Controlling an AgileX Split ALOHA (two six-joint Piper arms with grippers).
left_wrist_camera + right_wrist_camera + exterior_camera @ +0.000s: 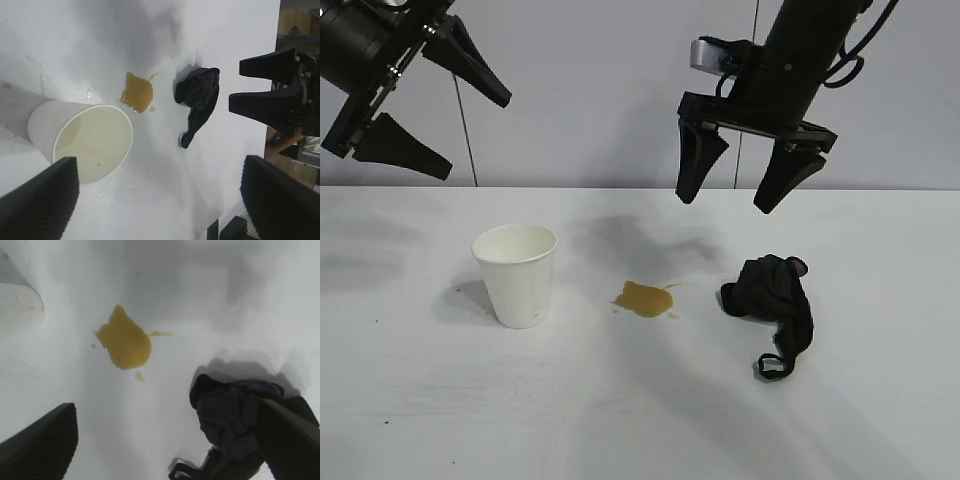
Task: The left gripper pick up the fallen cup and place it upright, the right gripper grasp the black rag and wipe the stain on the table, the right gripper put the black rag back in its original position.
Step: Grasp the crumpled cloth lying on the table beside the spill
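The right gripper [730,182], jaws spread and empty, hung above the black rag [772,295]; a centred descent would probably gather the bundle cleanly.

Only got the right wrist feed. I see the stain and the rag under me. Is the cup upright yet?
Observer: Yes. In the exterior view the cup stands upright on the table, rim up, apart from the stain.
Operator: Left gripper holding it?
Observer: No. The left gripper is open, up in the air, to the cup's upper left.
Operator: How high am I over the rag?
Observer: The right gripper is open and hangs clear above the black rag, a bit towards the stain's side of it; no contact.
Operator: Anything in the cup?
Observer: The left wrist view looks inside: a pale yellowish tint on the inner wall; I cannot tell if liquid remains.
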